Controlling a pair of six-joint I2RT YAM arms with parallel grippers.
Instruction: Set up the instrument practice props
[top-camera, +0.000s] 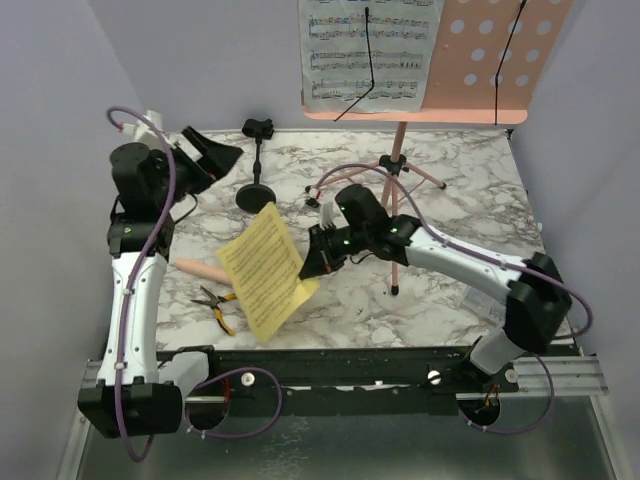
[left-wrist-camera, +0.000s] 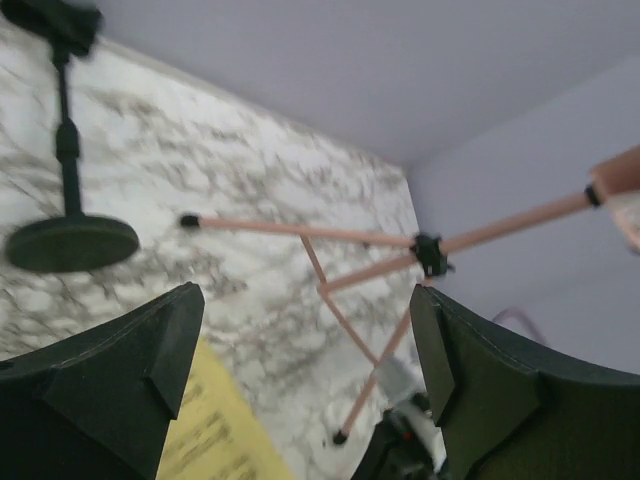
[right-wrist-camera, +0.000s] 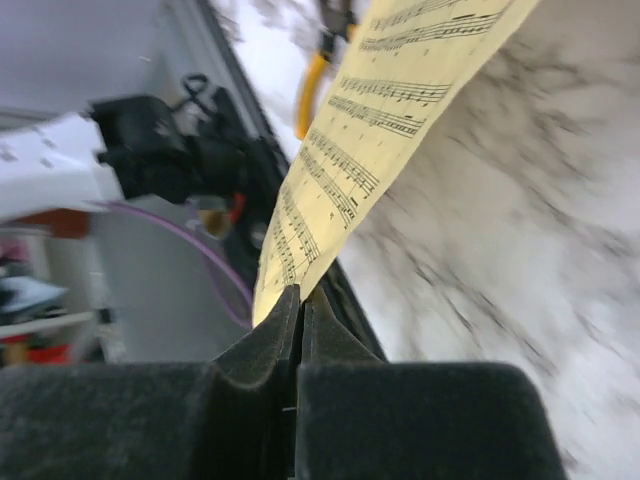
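Note:
My right gripper (top-camera: 312, 262) is shut on a corner of the yellow sheet-music page (top-camera: 268, 272), which hangs tilted above the marble table; in the right wrist view the page (right-wrist-camera: 380, 110) runs up from the pinched jaws (right-wrist-camera: 300, 300). A white page (top-camera: 365, 50) rests on the pink perforated stand desk (top-camera: 500, 55), atop the pink tripod pole (top-camera: 397, 185). The small black mic stand (top-camera: 258, 185) is upright at the back left. The beige microphone (top-camera: 200, 270) lies on the table. My left gripper (top-camera: 205, 155) is raised at the back left, open and holding nothing (left-wrist-camera: 305, 340).
Yellow-handled pliers (top-camera: 215, 306) lie near the front left, beside the microphone. The tripod legs (left-wrist-camera: 330, 235) spread across the table's back right. The mic stand base (left-wrist-camera: 72, 243) sits left of them. Walls close in the table at the back and sides.

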